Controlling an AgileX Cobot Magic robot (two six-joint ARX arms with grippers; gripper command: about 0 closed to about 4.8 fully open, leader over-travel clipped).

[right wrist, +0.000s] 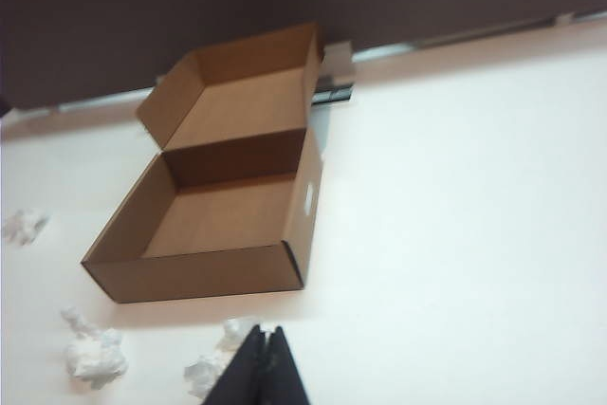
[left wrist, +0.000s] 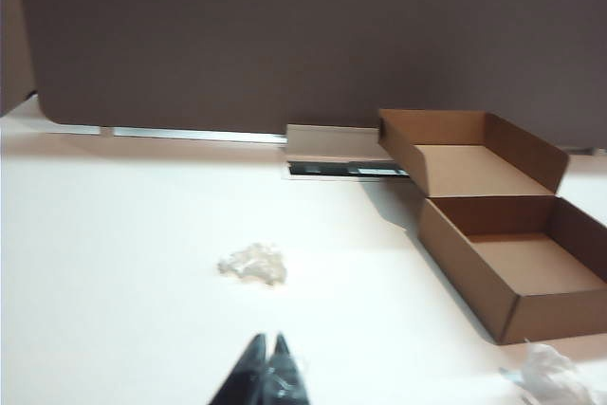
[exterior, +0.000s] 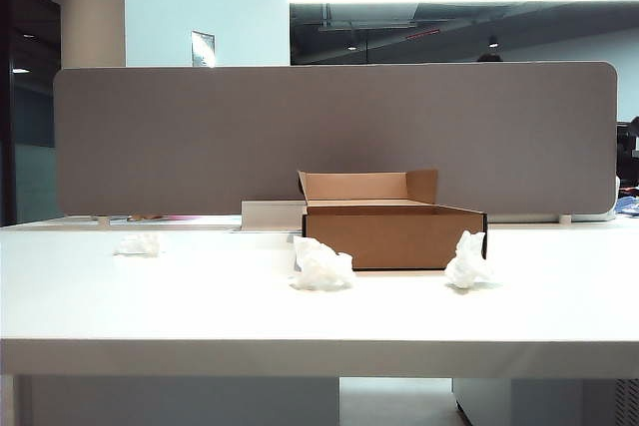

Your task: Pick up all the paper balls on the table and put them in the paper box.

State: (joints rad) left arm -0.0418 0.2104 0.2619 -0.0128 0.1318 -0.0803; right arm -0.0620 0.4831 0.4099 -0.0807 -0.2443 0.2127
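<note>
Your exterior camera: an open paper box [exterior: 394, 233] on the white table [exterior: 200, 296], three paper balls [exterior: 322, 266] around it, none inside, grey divider panel [exterior: 200, 137] behind. Your left wrist camera: left gripper [left wrist: 268, 346] closed, empty, above the table near one ball. Your right wrist camera: right gripper [right wrist: 266, 337] closed, empty, beside the box's front

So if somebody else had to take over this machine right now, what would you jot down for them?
Left hand: shut, empty, above the table, near the far-left paper ball.
Right hand: shut, empty, above the table in front of the paper box, close to a ball.
Three paper balls lie on the table: far left, beside the box's left front corner, beside its right front corner.
Done: nothing; the box looks empty.
Left: all three balls go into the box.
</note>
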